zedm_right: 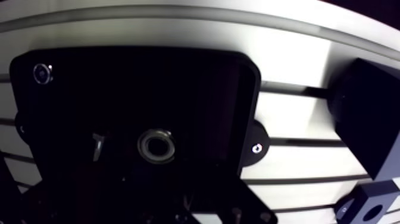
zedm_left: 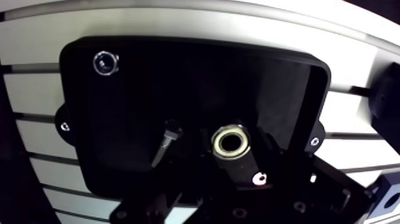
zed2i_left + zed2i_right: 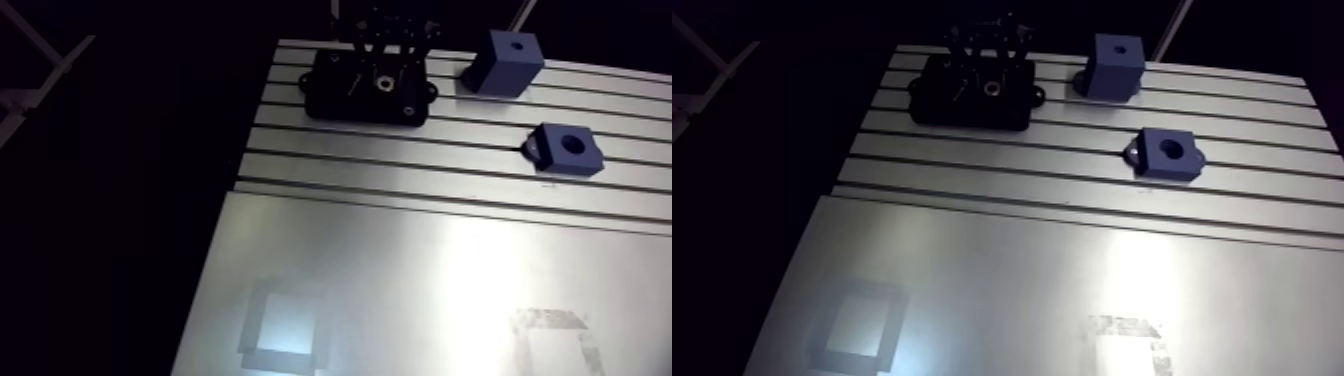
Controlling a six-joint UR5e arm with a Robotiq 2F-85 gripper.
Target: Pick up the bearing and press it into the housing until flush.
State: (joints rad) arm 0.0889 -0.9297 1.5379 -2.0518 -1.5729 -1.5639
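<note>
"Under the gripper (image 3: pixel 388 45), what lay there?"
"One bearing (image 2: pixel 231 143) on the black tray (image 2: pixel 196 77), with one bolt (image 2: pixel 165 143) just beside it. It was too dark to tell whether the gripper was open or closed."
"And the pick?"
"I'd have centred over the bearing, come straight down and gripped evenly. Farther off was one small ring (image 2: pixel 105 62) in the tray's corner. Beyond that stood two bored blocks: the tall blue block (image 3: pixel 503 62) and the low blue block (image 3: pixel 570 150)."
</note>
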